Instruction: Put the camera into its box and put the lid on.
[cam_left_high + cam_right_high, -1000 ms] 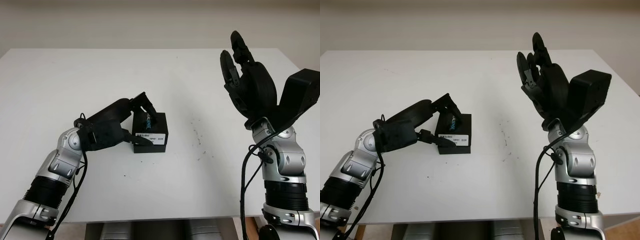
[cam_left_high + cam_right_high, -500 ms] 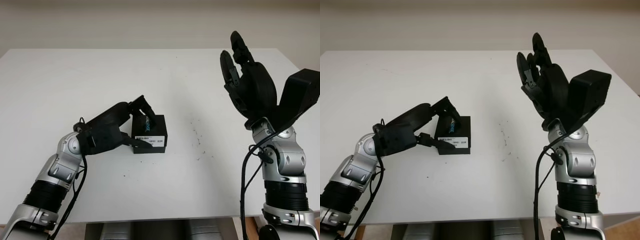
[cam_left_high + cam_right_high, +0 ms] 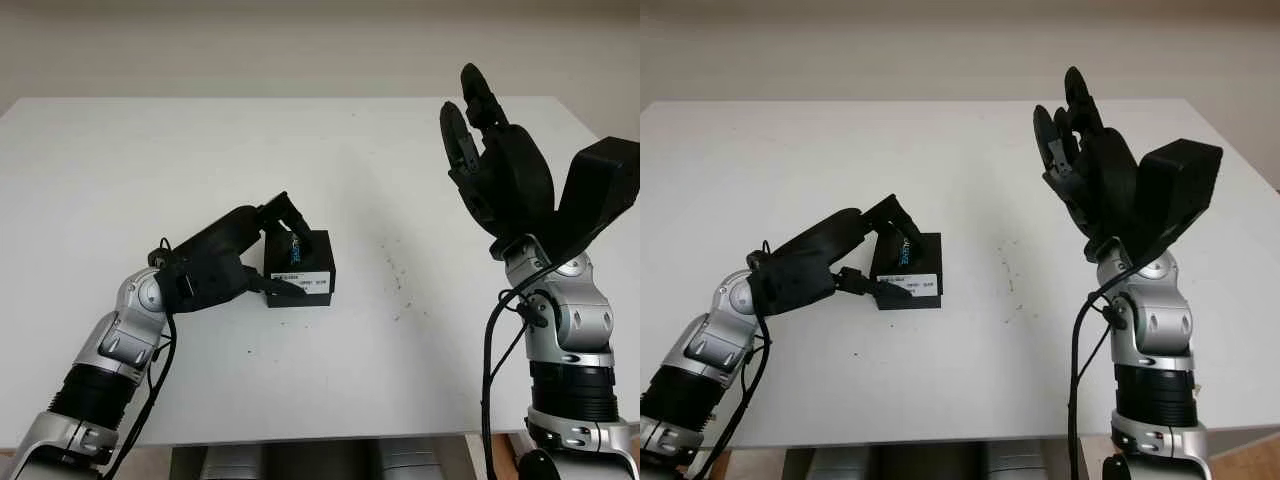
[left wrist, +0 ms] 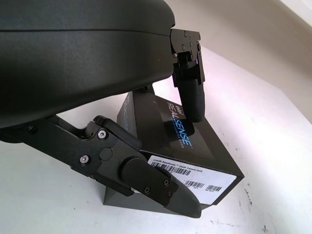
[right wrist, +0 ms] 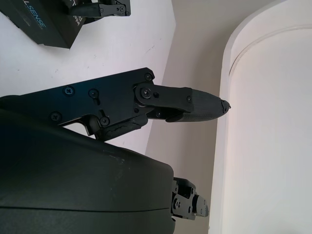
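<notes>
The black camera box [image 3: 300, 268] stands closed, lid on, left of the table's middle, with a white barcode label on its near side. My left hand [image 3: 291, 262] is shut on it. In the left wrist view one finger [image 4: 191, 100] presses on the lid beside the printed lettering, and the thumb [image 4: 146, 180] lies against the labelled side of the box [image 4: 195, 156]. My right hand [image 3: 482, 135] is open, held upright high above the table's right side, far from the box. The camera itself is hidden.
The white table [image 3: 150, 150] stretches wide around the box. A few dark specks [image 3: 396, 278] dot the surface right of the box. The table's front edge runs just beyond both forearms, and a pale wall stands behind the far edge.
My left elbow and forearm have shifted slightly right and closer to the box, the hand keeping its hold. The box has barely moved. The right arm has stayed still.
</notes>
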Motion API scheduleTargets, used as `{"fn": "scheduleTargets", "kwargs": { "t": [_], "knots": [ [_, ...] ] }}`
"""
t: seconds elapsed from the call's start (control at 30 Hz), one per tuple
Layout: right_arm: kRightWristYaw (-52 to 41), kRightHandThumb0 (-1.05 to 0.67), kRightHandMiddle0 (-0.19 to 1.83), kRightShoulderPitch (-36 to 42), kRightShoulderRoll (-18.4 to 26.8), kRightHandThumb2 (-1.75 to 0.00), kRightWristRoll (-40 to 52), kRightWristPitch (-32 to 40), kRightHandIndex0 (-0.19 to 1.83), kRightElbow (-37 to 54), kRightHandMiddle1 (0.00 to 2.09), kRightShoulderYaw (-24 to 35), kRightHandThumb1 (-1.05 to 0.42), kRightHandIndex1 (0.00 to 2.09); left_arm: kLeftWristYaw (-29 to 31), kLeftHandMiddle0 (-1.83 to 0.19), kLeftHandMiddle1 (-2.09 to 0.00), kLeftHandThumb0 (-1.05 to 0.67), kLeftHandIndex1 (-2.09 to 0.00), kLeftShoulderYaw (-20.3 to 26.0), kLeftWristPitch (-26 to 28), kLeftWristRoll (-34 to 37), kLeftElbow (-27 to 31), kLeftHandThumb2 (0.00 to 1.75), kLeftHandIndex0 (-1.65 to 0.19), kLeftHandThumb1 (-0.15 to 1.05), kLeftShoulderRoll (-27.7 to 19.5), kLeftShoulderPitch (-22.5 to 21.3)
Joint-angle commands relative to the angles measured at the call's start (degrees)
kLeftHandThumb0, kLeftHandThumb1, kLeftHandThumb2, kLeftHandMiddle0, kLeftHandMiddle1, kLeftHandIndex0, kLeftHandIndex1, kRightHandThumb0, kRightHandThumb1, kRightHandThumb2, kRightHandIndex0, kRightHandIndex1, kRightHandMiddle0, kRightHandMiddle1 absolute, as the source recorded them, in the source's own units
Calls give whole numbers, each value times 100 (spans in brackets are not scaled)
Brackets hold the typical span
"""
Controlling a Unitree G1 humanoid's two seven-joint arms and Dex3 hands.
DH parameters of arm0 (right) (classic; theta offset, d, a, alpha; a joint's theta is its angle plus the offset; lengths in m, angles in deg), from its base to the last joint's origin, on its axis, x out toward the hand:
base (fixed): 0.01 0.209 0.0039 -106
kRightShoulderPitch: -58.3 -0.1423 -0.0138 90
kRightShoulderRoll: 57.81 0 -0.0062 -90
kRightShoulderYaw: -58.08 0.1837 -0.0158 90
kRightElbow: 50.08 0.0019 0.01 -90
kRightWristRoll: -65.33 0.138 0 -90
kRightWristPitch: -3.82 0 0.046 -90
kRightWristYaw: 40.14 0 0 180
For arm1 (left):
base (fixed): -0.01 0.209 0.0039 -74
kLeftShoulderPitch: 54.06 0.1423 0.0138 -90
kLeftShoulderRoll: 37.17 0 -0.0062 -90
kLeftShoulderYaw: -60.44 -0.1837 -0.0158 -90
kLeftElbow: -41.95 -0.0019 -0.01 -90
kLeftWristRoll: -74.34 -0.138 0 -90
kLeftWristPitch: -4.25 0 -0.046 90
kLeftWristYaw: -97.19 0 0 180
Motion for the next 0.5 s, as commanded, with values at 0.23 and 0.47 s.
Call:
{"fn": "scheduleTargets", "kwargs": {
  "t": [0.23,0.47],
  "knots": [
    [3,-58,-11,-16,63,-45,-7,10,-15,63,6,40,-105,6,-61,-8,-170,-25,-160,-86,-493,17,-103,10,-3,105,47,195],
    [-82,-57,-12,-42,85,-45,25,-22,-16,-29,5,67,-105,5,-73,-6,-171,-25,-159,-50,-586,-4,-66,10,-2,105,-9,204]
  ]
}}
